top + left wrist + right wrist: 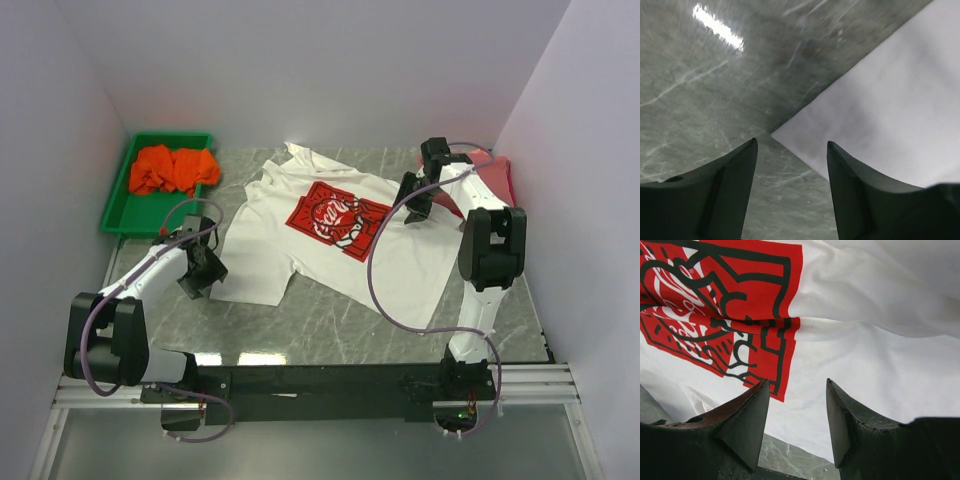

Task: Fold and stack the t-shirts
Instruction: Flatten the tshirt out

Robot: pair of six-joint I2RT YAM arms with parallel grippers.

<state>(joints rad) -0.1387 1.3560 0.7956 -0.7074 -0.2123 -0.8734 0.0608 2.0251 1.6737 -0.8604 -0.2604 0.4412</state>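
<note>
White t-shirt point(262, 262) corner just ahead of spread-apart left gripper point(792, 141), red print point(747, 290) beyond spread-apart right gripper point(797, 381).

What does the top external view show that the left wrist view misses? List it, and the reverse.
Top external only: green tray holding an orange t-shirt, the red chest print, the right gripper. Left wrist only: a close-up of the white t-shirt's corner beyond its open jaws. Both: that shirt, the marble table, the left gripper.
</note>
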